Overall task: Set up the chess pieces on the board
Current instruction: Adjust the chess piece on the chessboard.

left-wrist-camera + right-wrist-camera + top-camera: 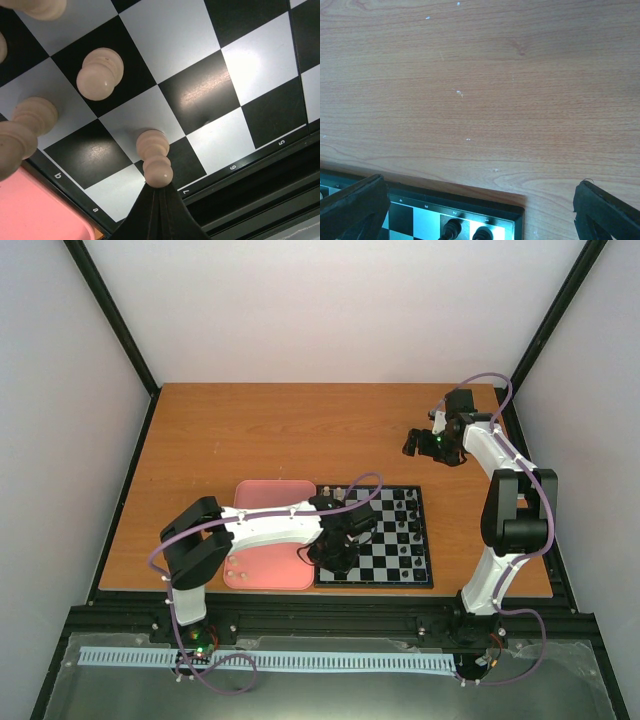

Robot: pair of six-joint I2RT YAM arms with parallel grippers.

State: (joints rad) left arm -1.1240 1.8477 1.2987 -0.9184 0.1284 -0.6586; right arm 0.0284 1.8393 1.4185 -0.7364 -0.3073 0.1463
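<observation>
A: What is the surface, and what stands round it?

B: An orange-brown wooden table (280,430), its grain running side to side; pale walls (330,300) on three sides; black posts (110,315) rising at the far corners.

A: Where is the board?

B: The board (392,567) lies flat near the front edge, a little right of centre; its sides run square with the table's; its left side is just beside a pink tray (265,498), though I cannot tell whether they touch. Black pieces (405,512) stand in its two right-hand files; a few cream pieces (343,491) stand at its far left corner; a couple more lie in the tray's near left corner.

A: And the pawn under the left arm?

B: The pawn (154,150) is near the board's corner by the tray, one square in from the border with the "7"; its base is where a white square meets a black one, and which it rests on I cannot tell. Its long axis runs base to head; base down, head up toward the fingertips; it looks about upright, though I cannot rule out a slight lean.

A: The grippers?

B: The left gripper (160,192) has its fingers pressed together, only a seam between them; the tips touch the pawn's head; whether they pinch it I cannot tell. The right gripper (425,432) hangs beyond the board's far right corner; jaws wide apart, bare wood, the board's corner and two black pieces show between them.
</observation>
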